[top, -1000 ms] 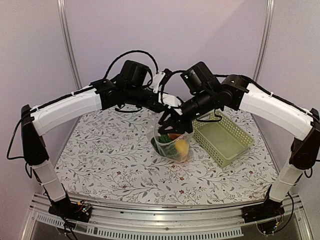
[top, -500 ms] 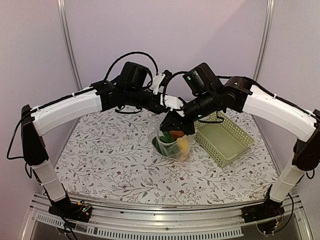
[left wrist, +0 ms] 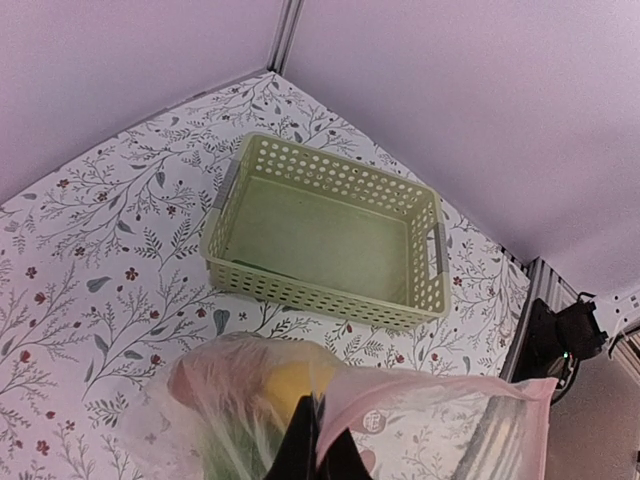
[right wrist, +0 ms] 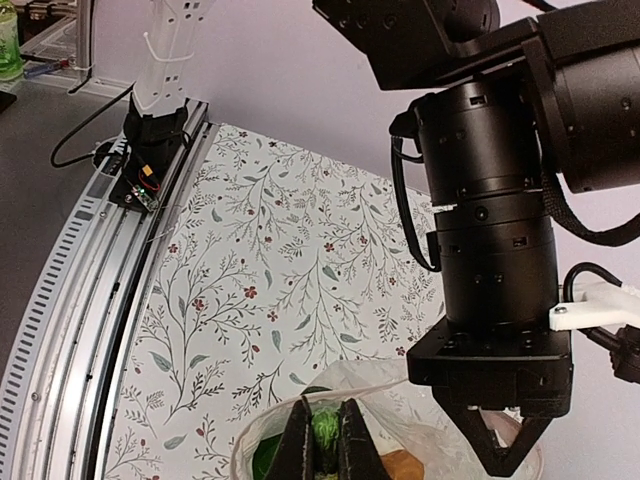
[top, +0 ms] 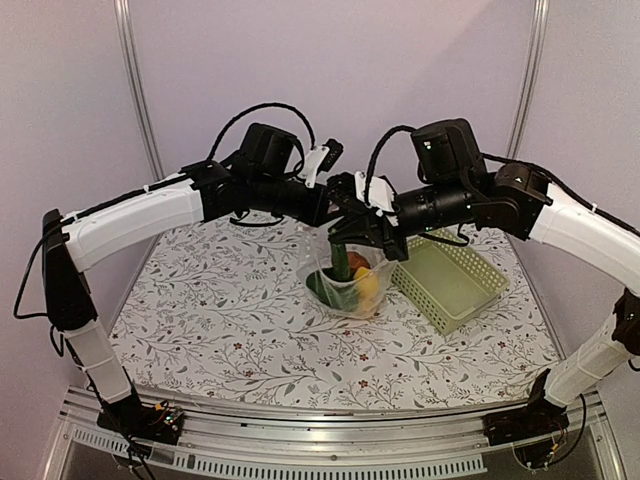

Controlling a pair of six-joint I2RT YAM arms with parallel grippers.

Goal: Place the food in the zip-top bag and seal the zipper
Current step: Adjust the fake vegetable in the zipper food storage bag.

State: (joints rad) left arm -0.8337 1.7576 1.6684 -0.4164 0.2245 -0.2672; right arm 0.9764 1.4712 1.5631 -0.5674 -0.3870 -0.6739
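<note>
Left gripper [left wrist: 310, 455] at bottom centre of its wrist view, jaws fully closed, pinching the zipper [left wrist: 440, 388] end of the zip-top bag [top: 350, 300]. The pink strip runs off to the lower right from the fingers. Likely held up this way so the mouth stays lifted and taut instead of slumping. Right gripper [right wrist: 322, 440] at bottom centre of its own view, jaws almost together with only a sliver between them, fingertips right at the bag's clear rim. It looks pinched on the top end of the cucumber, though the contact is not sharp. One grip on the rim and one on the cucumber do not fit lining the strip up for sealing. In the top view both grippers meet at frame centre directly above the bag, which hangs below them with its bottom on the table [top: 220, 320]. The food [top: 362, 283] is inside the bag, just under both hands: a yellow round piece, an orange-red piece, and the dark green cucumber [top: 340, 262] standing up toward the mouth. The cucumber may get in the way of closing. Pale green basket [left wrist: 330, 175] sits just right of the bag, nothing visible in it.
</note>
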